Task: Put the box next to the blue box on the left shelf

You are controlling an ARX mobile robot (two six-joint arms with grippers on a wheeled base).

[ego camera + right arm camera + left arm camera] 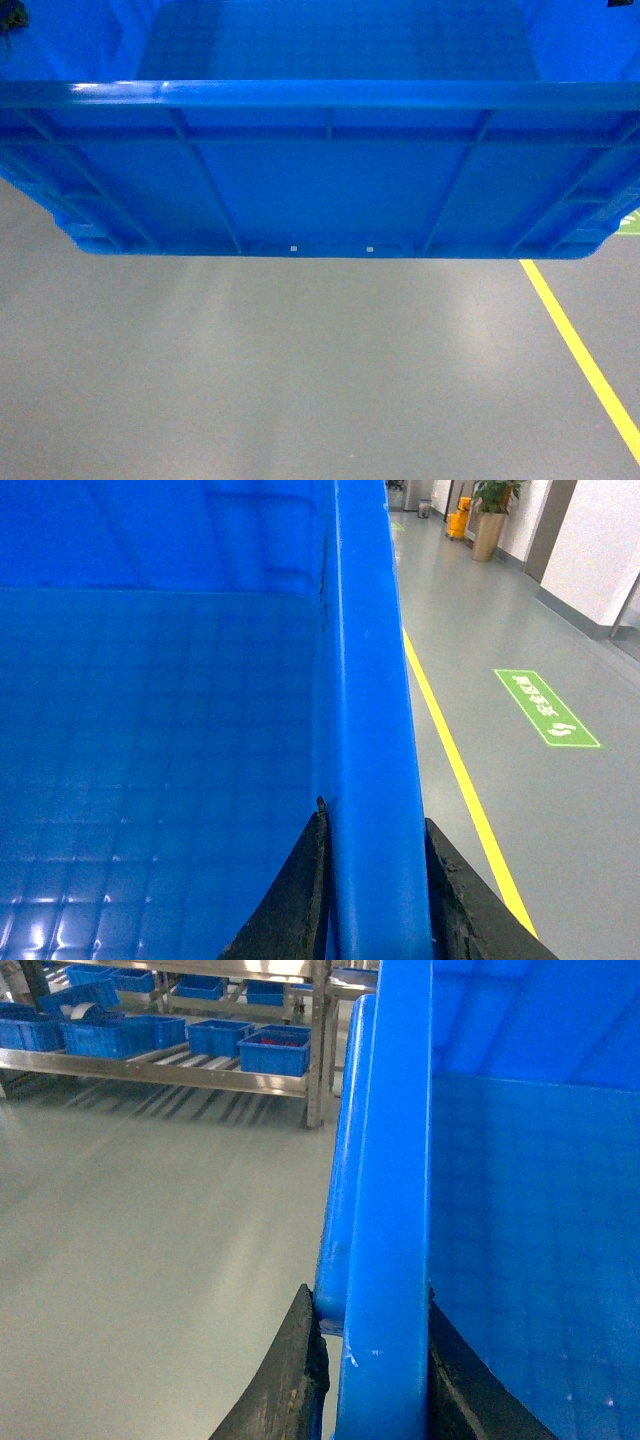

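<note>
Crate [320,180] rides above the floor [300,370], left gripper [370,1360] and right gripper [372,900] each pinching a side rim. Carrying step, I judge; next, drive to the roller rack [180,1065] (well apart) beside its blue crates [272,1052]

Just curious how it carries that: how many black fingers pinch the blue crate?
4: two left fingers straddle one wall of the crate, two right fingers the opposite wall; none seems hidden.

Left end effector [372,1360] clamped on the box [320,180] rim, right end effector [372,880] clamped likewise
</note>
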